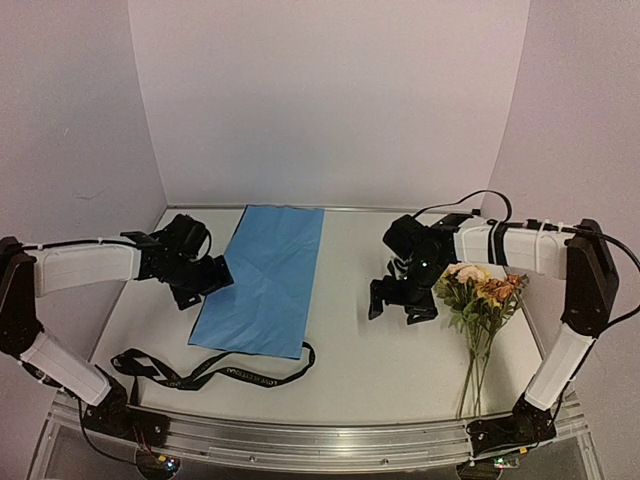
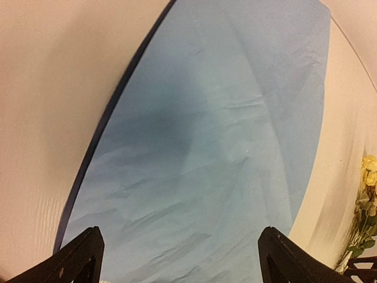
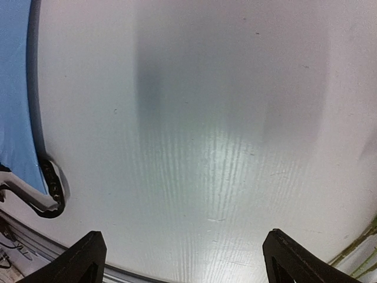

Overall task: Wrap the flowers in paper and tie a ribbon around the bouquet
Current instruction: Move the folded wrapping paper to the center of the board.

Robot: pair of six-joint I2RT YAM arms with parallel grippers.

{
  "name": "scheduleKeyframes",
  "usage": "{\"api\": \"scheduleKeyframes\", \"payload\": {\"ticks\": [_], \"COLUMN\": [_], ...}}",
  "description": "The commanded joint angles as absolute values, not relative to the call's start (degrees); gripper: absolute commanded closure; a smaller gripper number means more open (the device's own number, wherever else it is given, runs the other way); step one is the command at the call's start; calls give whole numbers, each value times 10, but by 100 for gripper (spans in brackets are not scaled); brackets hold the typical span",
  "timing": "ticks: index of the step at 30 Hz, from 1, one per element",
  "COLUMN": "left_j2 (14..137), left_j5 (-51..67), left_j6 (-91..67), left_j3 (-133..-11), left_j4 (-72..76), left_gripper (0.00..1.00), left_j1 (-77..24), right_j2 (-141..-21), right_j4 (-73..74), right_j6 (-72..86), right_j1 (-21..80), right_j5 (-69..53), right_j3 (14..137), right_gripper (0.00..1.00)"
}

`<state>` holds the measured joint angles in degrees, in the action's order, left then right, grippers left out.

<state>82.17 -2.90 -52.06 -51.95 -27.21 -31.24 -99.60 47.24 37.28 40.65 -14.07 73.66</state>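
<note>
White bench (image 1: 380, 365), pale walls on three sides. Left gripper (image 2: 179, 239): jaws wide, empty, low at the edge of the paper (image 1: 262, 280), which lies flat ahead of it. Ribbon (image 1: 215, 372) lies slack behind it, toward the bases. Right gripper (image 3: 184, 237): wide, empty, over bare bench. Flowers (image 1: 480, 300) lie just to its right, paper well to its left. Judged: opening step, nothing wrapped. Next move likely calls for the right gripper to take the stems and lay the flowers on the paper.

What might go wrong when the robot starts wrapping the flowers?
The light blue paper sheet lies flat, so the open left claw might crumple or slide it. The black printed ribbon curls by its near corner and might get dragged. The yellow, pink and orange flowers have thin stems flat on the table, hard for the right claw to pinch.
</note>
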Motion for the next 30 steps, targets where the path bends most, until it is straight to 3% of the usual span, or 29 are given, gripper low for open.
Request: {"api": "scheduleKeyframes", "payload": {"ticks": [1,6,17,30], "left_j2": [778,773,852,924], "left_j5": [-26,42,65,108], "left_j6": [-574,-522,-436,-356], "left_j3": [-441,-409,-442,-490], "left_j4": [-280,-209,-180,-148], "left_gripper": [7,12,23,31], "left_j1": [-281,-241,-209,-180], "right_j2": [-1044,-1101,-1185,-1274], "right_j4": [428,396,344,297], "right_j6": [414,449,493,516], "right_j1": [433,456,481,484], "right_j5": [-187,-218,-241,-248], "right_j3": [780,820,891,970], "right_gripper": [9,20,40,48]}}
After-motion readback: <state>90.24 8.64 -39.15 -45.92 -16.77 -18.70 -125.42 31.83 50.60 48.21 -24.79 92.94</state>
